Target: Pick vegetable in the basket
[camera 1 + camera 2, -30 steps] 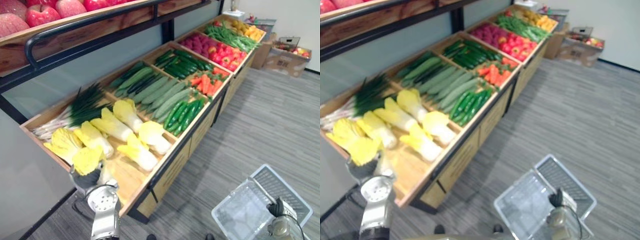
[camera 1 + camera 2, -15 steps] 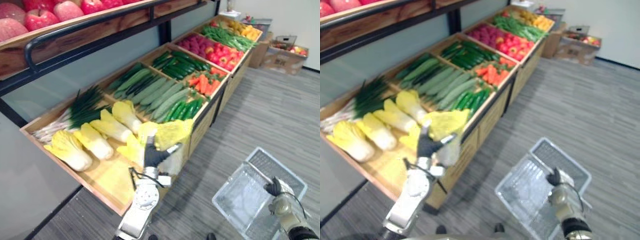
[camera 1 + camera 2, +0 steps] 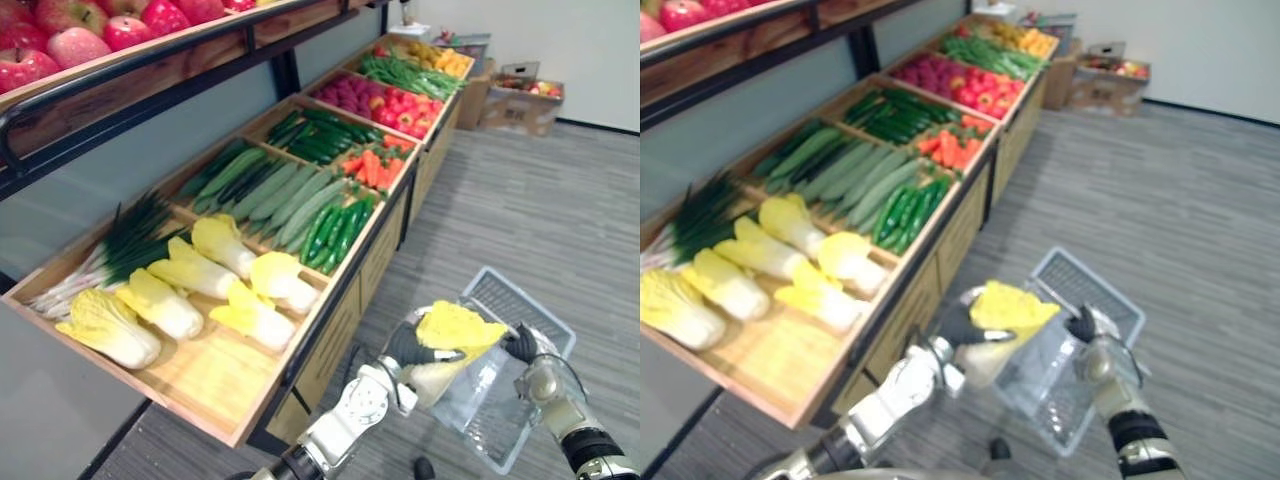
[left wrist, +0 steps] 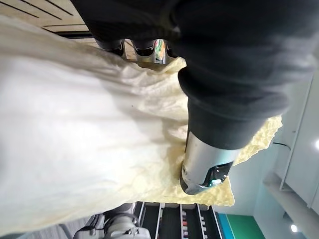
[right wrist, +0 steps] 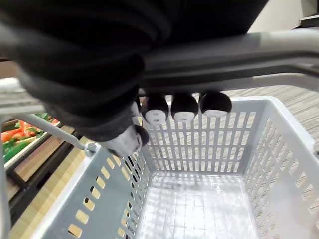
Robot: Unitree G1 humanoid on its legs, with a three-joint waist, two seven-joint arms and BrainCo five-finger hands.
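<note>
Yellow cabbage (image 3: 455, 332) clutched in left hand (image 3: 406, 347), above grey basket (image 3: 503, 296), its handle (image 5: 239, 47) gripped by right hand (image 3: 521, 343)

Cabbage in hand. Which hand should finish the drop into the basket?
Left. The left hand already grips the cabbage at the rim of the basket, whose inside is bare. The right hand is shut on the basket handle, so it is taken.
</note>
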